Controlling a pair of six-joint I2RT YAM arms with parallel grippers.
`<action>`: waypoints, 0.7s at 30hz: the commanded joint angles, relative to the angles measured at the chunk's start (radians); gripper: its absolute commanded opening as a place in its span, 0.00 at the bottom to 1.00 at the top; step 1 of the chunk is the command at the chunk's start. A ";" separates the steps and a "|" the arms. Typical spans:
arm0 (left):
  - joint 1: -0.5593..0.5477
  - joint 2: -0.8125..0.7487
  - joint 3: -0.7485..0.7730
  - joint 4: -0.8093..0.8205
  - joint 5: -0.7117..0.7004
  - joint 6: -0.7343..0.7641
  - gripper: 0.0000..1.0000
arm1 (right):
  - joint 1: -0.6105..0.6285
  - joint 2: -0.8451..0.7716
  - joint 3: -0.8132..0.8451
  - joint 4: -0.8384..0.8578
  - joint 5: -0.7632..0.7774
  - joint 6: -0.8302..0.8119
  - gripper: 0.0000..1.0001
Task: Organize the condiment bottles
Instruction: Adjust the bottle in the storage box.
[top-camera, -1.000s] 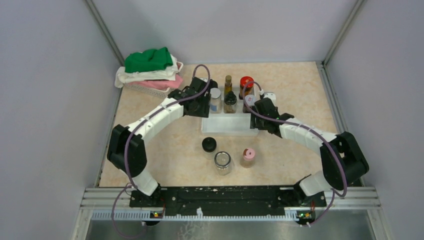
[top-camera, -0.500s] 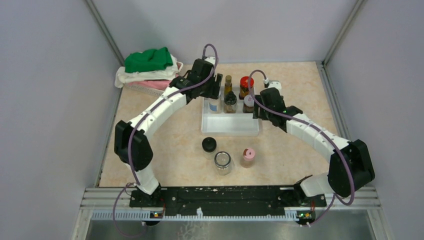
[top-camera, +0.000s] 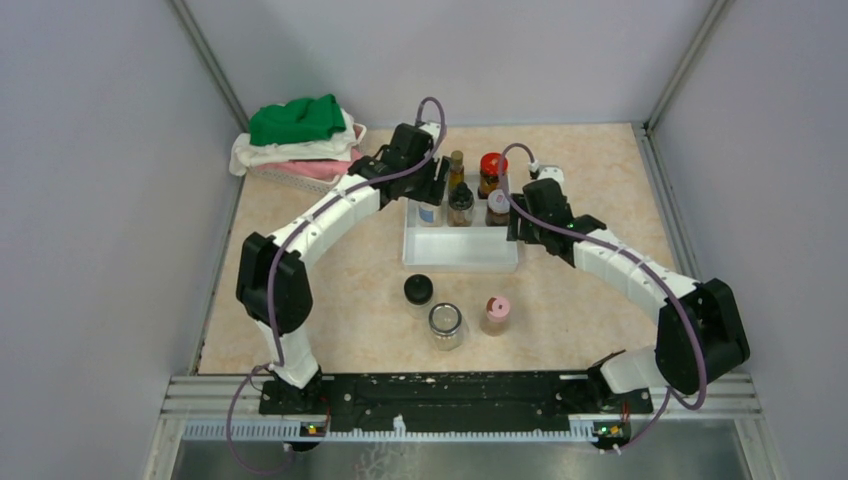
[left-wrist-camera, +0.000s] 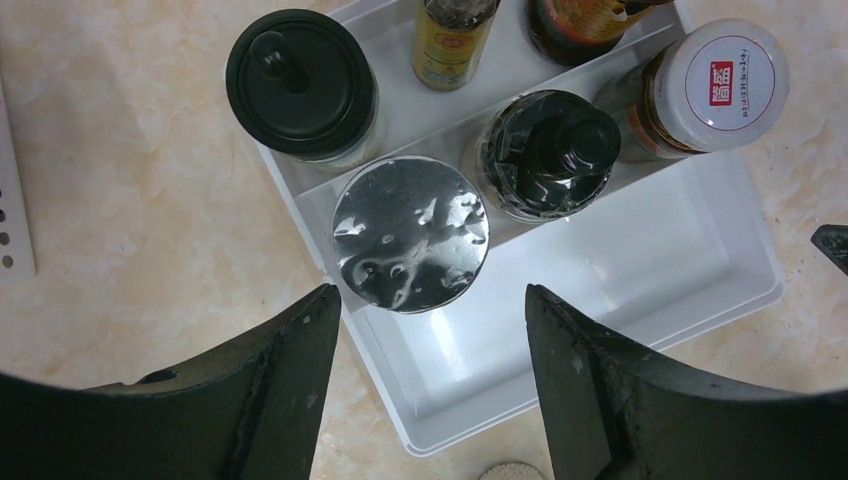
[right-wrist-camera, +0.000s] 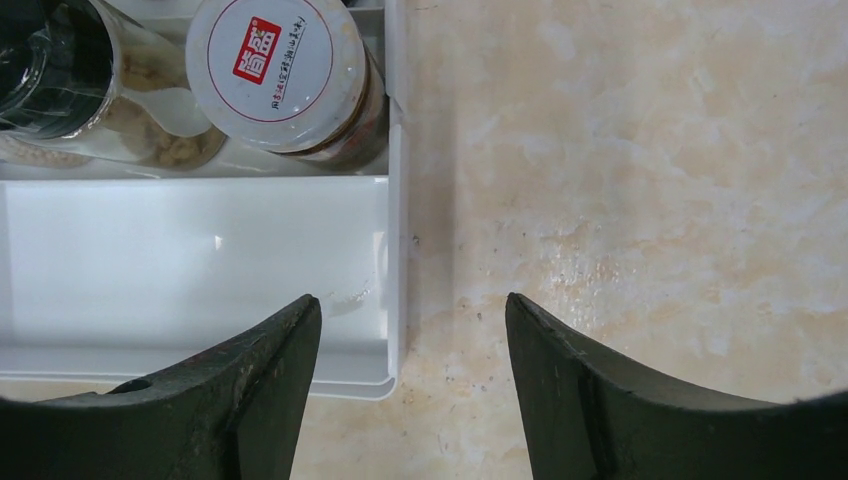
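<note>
Altogether there are nine condiment bottles, one white tray (top-camera: 462, 250) and two arms. Nearest the arm bases, in front of the tray, three stand loose on the tabletop (top-camera: 330, 270). They are a loose black-capped jar (top-camera: 418, 290), a loose silver-lidded jar (top-camera: 445, 325) slightly nearer, and a pink-capped jar (top-camera: 496, 313), close together but apart.

To the tray's left and right, tabletop runs out to the side rails. The tray's right wall is well apart from the right rail.

The tray's front compartment shows only its white floor. On the middle step stand three: a silver-capped jar (left-wrist-camera: 410, 232), a black bottle (left-wrist-camera: 555, 150) and a white-red-capped jar (left-wrist-camera: 725, 85). On the back step stand three more: a black knob-lidded jar (left-wrist-camera: 300, 82), a slim amber bottle (top-camera: 456, 163) and a red-capped jar (top-camera: 492, 163).

The left gripper (left-wrist-camera: 430, 300) hangs above the silver-capped jar with its jaws spread, holding nothing. The right gripper (right-wrist-camera: 410, 305) is over the tray's front right corner, its jaws likewise apart and empty.

Beyond the tray's far left corner sits a basket (top-camera: 300, 178) of folded cloths against the wall.
</note>
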 joint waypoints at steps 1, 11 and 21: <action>0.006 0.034 0.025 0.060 0.039 0.029 0.74 | -0.012 -0.019 -0.020 0.034 -0.021 0.000 0.67; 0.010 0.076 0.056 0.067 0.033 0.042 0.74 | -0.034 -0.028 -0.041 0.048 -0.033 -0.008 0.67; 0.015 0.088 0.083 0.071 0.032 0.046 0.80 | -0.036 -0.014 -0.055 0.069 -0.050 -0.005 0.68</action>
